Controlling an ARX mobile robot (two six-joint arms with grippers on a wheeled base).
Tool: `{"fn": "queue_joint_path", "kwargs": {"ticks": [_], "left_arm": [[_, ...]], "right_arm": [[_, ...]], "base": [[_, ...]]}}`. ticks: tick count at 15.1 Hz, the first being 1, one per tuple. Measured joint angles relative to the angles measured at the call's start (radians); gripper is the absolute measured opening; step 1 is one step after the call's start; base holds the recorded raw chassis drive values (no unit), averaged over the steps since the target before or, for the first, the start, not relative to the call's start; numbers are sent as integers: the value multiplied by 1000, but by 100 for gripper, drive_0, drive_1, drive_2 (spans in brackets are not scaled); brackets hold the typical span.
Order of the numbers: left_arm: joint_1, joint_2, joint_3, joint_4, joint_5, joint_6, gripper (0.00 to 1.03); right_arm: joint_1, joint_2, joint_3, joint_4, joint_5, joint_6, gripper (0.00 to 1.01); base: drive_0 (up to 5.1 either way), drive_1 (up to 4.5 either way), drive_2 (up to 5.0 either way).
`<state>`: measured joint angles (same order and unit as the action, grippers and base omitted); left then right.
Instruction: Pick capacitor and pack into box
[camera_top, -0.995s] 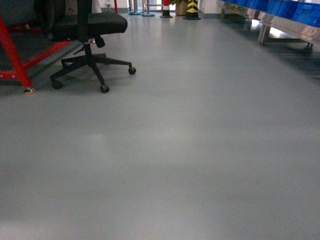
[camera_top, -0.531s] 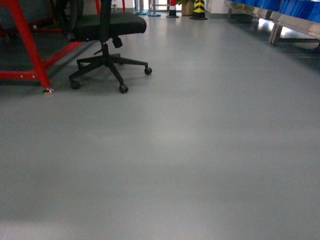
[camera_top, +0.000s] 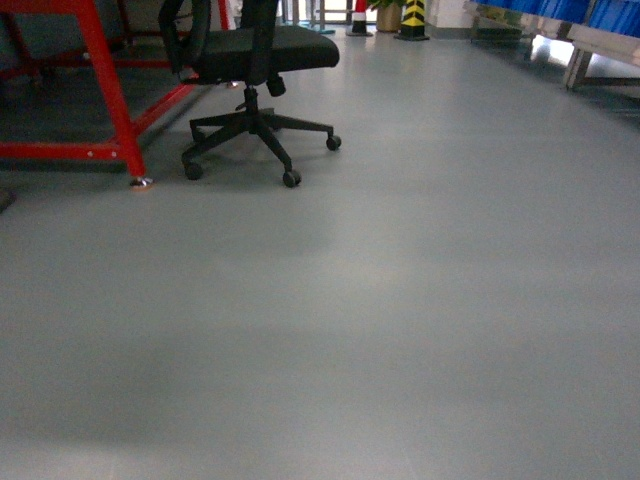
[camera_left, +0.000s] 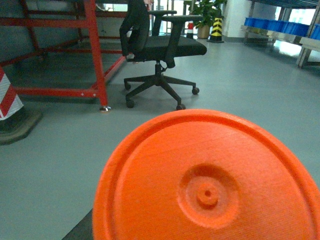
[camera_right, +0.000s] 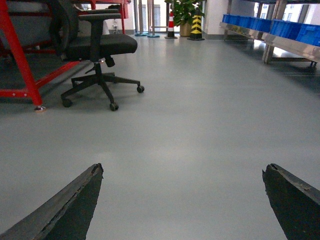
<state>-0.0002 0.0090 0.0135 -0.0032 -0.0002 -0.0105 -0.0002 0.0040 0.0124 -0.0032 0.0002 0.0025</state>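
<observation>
A: Left to right? Red frame (camera_top: 110, 90), office chair (camera_top: 255, 70), grey floor (camera_top: 400, 300), blue bins (camera_right: 290, 27).

B: Capacitor, box: neither visible; bearing from either arm unknowable. Right gripper (camera_right: 182, 200) fingers wide apart, empty. Left: orange disc (camera_left: 205, 180) blocks view; gripper holding the disc.

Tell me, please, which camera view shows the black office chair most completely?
The left wrist view: the office chair shows backrest, armrests, seat and wheeled base. The head view crops its backrest, as does the right wrist view.
</observation>
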Motion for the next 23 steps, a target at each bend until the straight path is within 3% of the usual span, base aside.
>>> {"fn": "queue_joint_path", "kwargs": {"ticks": [23], "left_arm": [[0,0,0,-3,-2,0,43]], "right_arm": [[0,0,0,0,0,0,98]], "base": [[-510,236,236]]}}
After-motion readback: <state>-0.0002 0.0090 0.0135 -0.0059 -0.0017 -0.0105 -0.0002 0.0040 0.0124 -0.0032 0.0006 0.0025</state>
